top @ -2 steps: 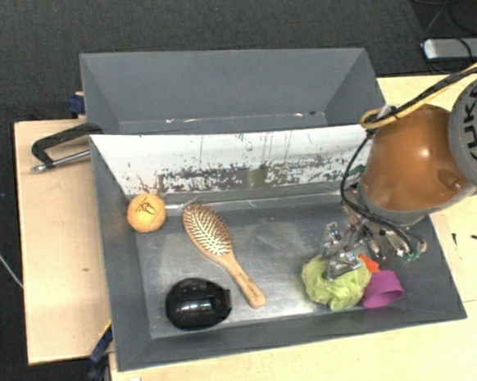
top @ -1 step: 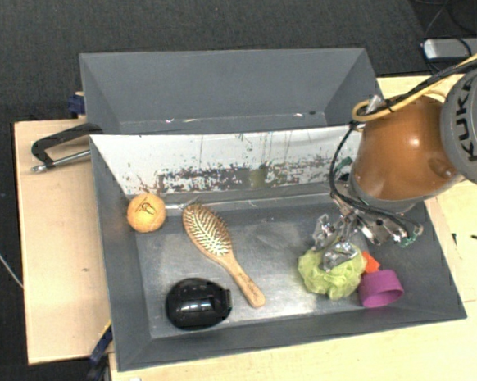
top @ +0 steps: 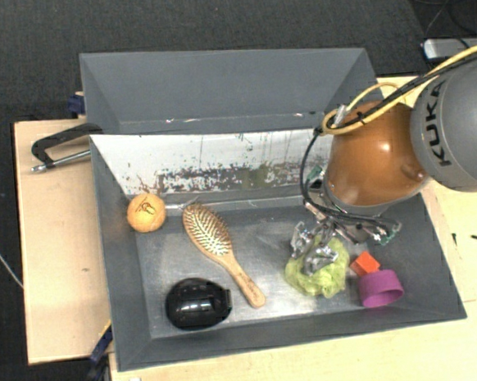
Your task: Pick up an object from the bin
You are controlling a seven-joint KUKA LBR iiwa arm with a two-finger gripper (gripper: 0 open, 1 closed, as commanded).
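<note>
My gripper (top: 316, 252) hangs low at the bin's right front, its metal fingers down on a crumpled yellow-green soft thing (top: 321, 276). Whether the fingers grip it cannot be made out. Just to the right lie a small orange block (top: 365, 263) and a purple cup (top: 380, 288) on its side.
A wooden hairbrush (top: 218, 250) lies diagonally in the middle of the bin. An orange ball (top: 146, 212) rests at the back left and a black rounded object (top: 198, 303) at the front left. The arm with its orange cover overhangs the bin's right side.
</note>
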